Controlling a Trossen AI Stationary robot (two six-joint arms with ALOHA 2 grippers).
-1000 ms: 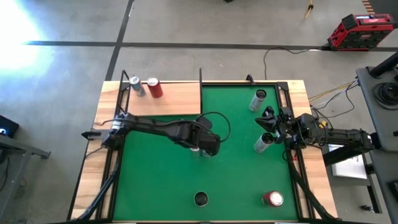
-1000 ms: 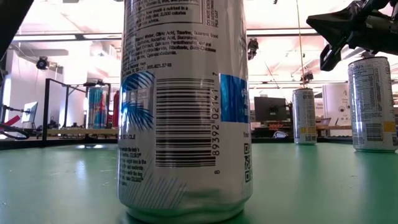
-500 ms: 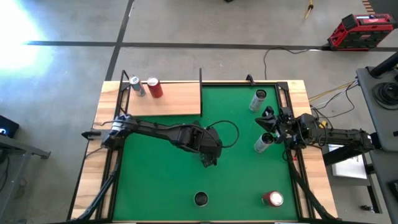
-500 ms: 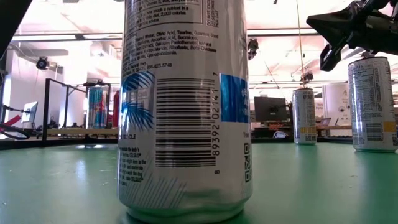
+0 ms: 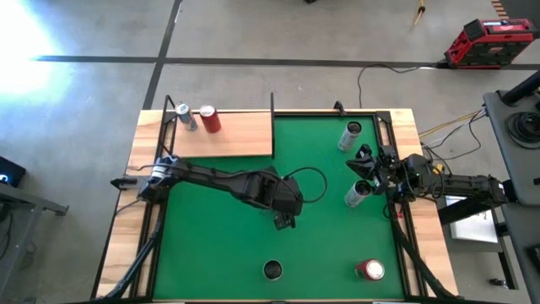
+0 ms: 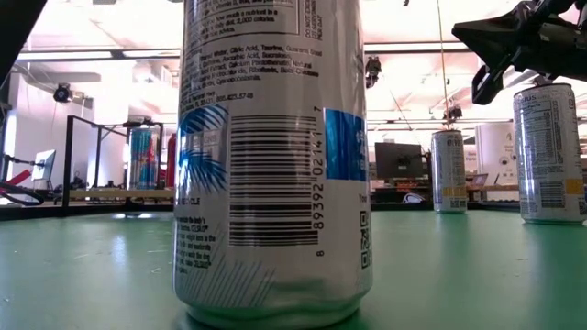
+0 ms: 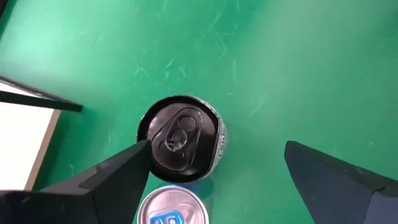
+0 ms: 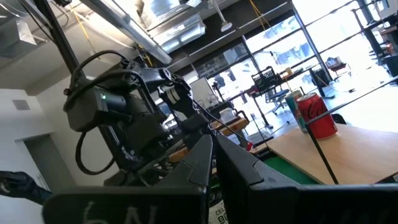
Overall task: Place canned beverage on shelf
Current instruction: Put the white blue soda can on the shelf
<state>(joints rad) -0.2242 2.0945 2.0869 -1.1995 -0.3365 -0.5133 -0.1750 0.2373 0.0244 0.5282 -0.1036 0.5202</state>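
The light-wood shelf [image 5: 240, 135] lies at the table's far left and bears a silver-blue can [image 5: 183, 116] and a red can [image 5: 208, 119], both upright. My left gripper [image 5: 285, 219] hangs open over the middle of the green mat [image 5: 219, 245], pointing steeply down. In the left wrist view a black-topped can [image 7: 180, 142] stands upright on the mat between the lines of the fingers [image 7: 216, 149]. A silver can top with a blue tab [image 7: 171, 210] shows closer in; the arm hides it from above. My right gripper [image 5: 363, 162] waits shut at the right edge.
A dark-topped can [image 5: 272, 270] stands near the front edge and fills the low view [image 6: 275, 165]. A red can [image 5: 369, 270] is at the near right. Two silver cans [image 5: 350, 135] [image 5: 357, 194] stand on the mat beside the right gripper. Black rods frame the mat.
My left gripper has moved a little toward the table's near edge and down, rolling about its own line and tipping more steeply toward the mat. The cans have not moved.
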